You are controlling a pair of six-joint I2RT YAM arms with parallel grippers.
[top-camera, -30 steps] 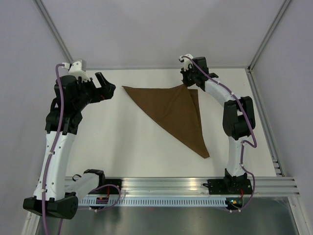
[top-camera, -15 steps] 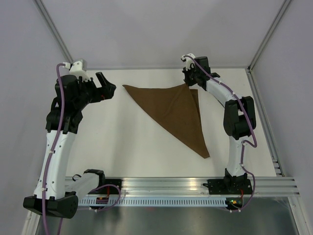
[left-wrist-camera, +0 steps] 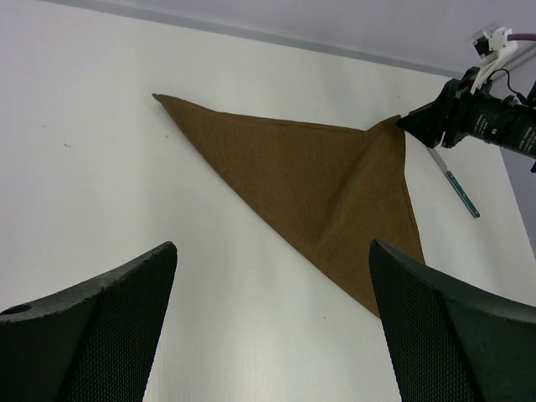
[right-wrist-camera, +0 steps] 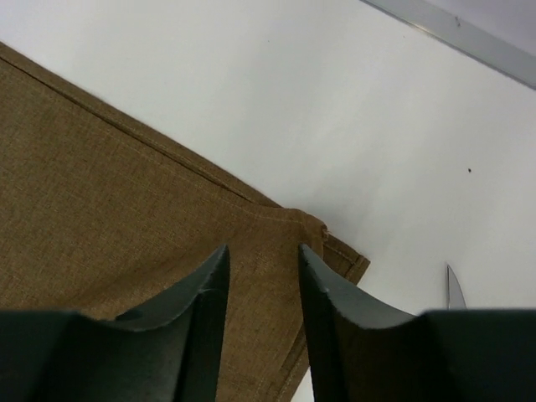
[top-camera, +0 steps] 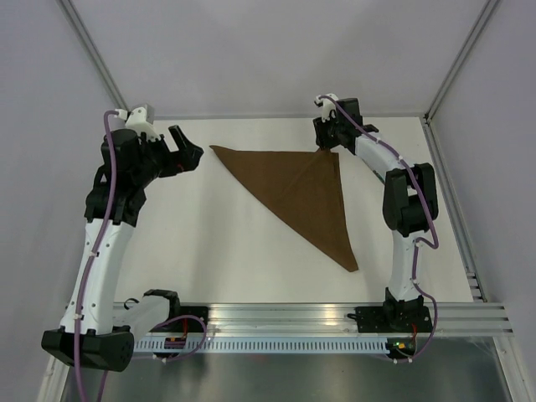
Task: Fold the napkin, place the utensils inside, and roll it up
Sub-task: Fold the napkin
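Left side: the left gripper (top-camera: 186, 144) hangs above the table (top-camera: 209, 243), well left of the cloth, its jaws spread wide and holding nothing.

Centre: the napkin (top-camera: 306, 188) lies as a folded triangle. Its long folded edge runs from the far-left corner to the near-right tip, and its square corner sits far right.

Right side: the right gripper (top-camera: 325, 146) stands over that square corner. In the right wrist view its fingers (right-wrist-camera: 201, 310) are parted partway, and the cloth's upper corner stands raised off the table close to the fingertips, apparently ungripped. Whether a fingertip touches the fabric cannot be told.

A teal-green and whitish utensil (left-wrist-camera: 456, 180) lies on bare table just right of the napkin's right edge. It is off the cloth and beside the right gripper, with its long axis running near to far. Only one piece shows clearly; a second may be hidden by the arm.

Judgement: the fold looks nearly complete, so the next step is fetching the utensil. The right arm is much the nearer, and needs a short shift right with the jaws set across the slim shaft. The surface is smooth and white, and nothing crowds the pick.
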